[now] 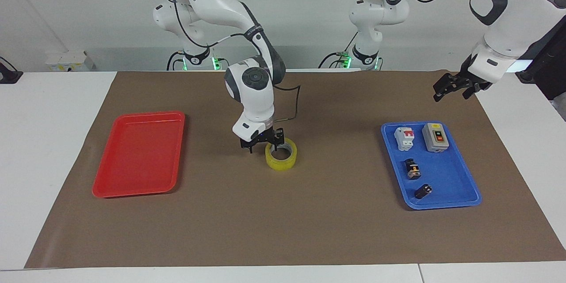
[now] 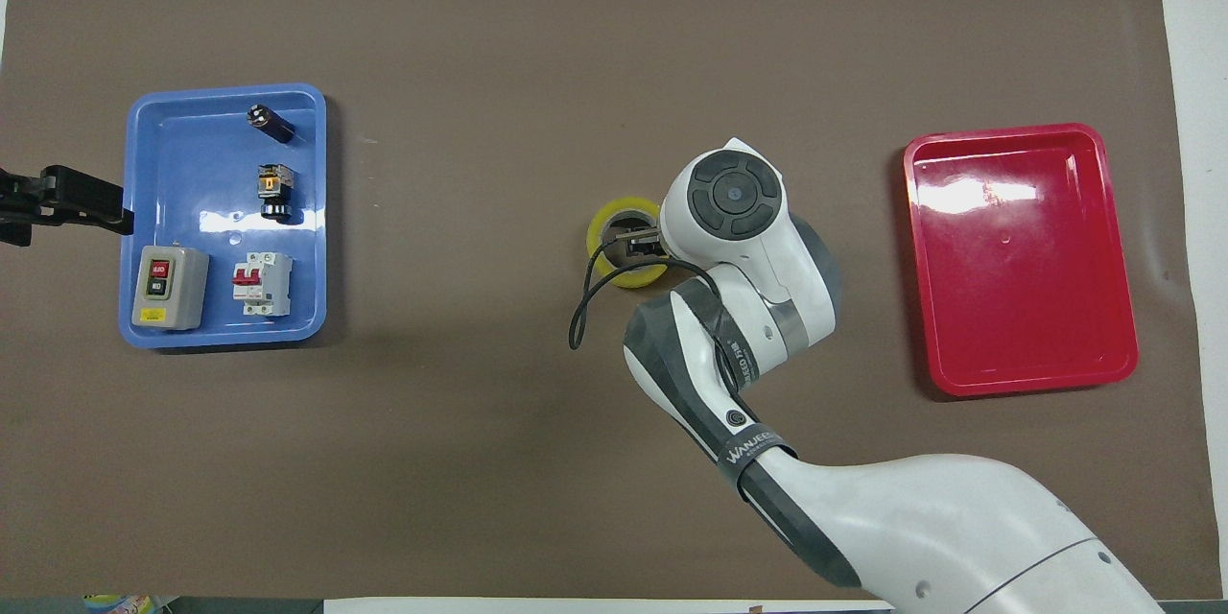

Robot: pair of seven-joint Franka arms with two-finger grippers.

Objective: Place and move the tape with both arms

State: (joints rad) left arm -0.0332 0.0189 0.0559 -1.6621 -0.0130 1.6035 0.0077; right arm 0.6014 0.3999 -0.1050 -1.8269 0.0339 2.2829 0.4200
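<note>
The tape, a translucent yellow roll with a whitish core, lies flat mid-table on the brown mat.
</note>
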